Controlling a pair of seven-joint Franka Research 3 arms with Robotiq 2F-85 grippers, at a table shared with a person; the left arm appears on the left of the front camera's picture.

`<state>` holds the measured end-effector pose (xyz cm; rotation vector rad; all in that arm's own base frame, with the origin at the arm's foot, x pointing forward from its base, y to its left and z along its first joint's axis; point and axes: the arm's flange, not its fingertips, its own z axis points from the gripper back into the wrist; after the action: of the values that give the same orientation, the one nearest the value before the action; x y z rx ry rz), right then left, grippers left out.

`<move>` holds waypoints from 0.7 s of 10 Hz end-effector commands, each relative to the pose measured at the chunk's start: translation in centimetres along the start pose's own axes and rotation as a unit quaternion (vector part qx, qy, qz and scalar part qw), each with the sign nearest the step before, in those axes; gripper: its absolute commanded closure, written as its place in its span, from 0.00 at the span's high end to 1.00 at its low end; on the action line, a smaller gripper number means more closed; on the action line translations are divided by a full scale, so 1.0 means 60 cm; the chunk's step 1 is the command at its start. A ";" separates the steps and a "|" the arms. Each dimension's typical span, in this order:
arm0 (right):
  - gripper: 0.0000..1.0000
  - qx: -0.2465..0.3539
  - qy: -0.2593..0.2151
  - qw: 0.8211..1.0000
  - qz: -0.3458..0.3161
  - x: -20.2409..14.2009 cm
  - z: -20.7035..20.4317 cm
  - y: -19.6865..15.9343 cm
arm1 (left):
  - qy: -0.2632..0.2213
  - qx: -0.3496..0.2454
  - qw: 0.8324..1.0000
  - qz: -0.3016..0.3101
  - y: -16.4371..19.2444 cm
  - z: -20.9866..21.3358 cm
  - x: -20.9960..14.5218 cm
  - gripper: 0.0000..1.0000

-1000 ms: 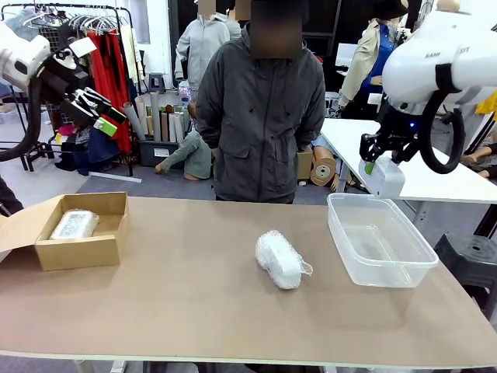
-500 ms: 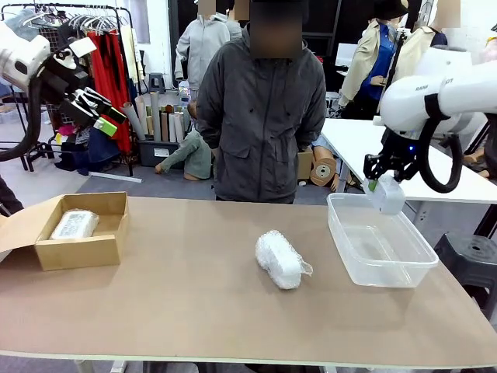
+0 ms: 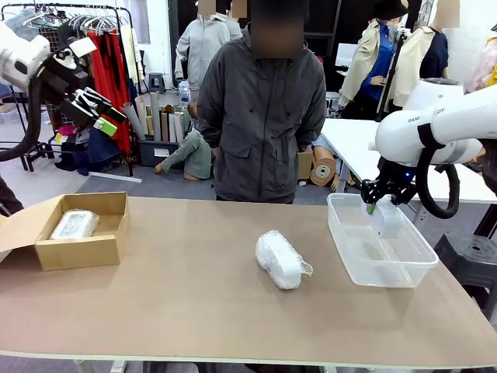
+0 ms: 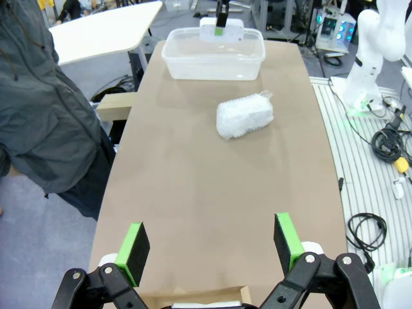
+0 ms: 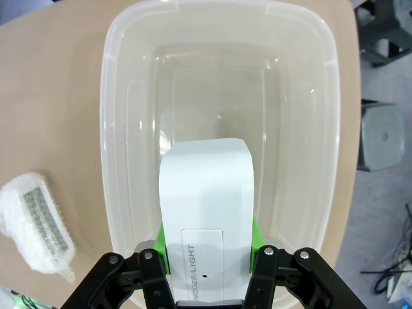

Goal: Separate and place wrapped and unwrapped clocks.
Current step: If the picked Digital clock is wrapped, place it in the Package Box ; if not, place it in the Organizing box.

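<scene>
1 wrapped clock boxed, 1 loose on the table, the bare one at the tub

Far left, the open cardboard box (image 3: 81, 250) has 1 bubble-wrapped clock (image 3: 74, 224) lying in it. The left end effector (image 4: 209, 241) hangs high over that side, fingers wide apart, holding nothing. Mid table (image 3: 194, 311) sits the other wrapped clock (image 3: 279, 259), on its own. On the right, the bare white clock (image 5: 205, 193) hangs over the inside of the clear plastic tub (image 3: 378, 268). Print on it reads "NOOZE/LIGHT", with the start cut off. The right end effector (image 3: 375, 203) is clamped on it, with green pads on both sides.
</scene>
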<state>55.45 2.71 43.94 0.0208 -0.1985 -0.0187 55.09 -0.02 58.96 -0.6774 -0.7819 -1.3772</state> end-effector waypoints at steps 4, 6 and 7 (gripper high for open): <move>0.00 -0.003 -0.002 1.000 0.003 0.003 0.003 0.000 | -0.002 -0.003 1.000 -0.003 -0.002 0.001 -0.001 1.00; 0.00 -0.001 0.003 1.000 0.001 0.000 -0.004 0.000 | -0.002 -0.003 1.000 -0.003 -0.002 0.001 -0.001 1.00; 0.00 -0.011 0.012 1.000 -0.001 0.017 -0.016 -0.005 | -0.002 -0.003 1.000 -0.003 -0.002 0.001 -0.001 1.00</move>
<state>55.58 2.67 43.29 0.0165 -0.1841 -0.0176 55.09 -0.02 58.96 -0.6774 -0.7820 -1.3772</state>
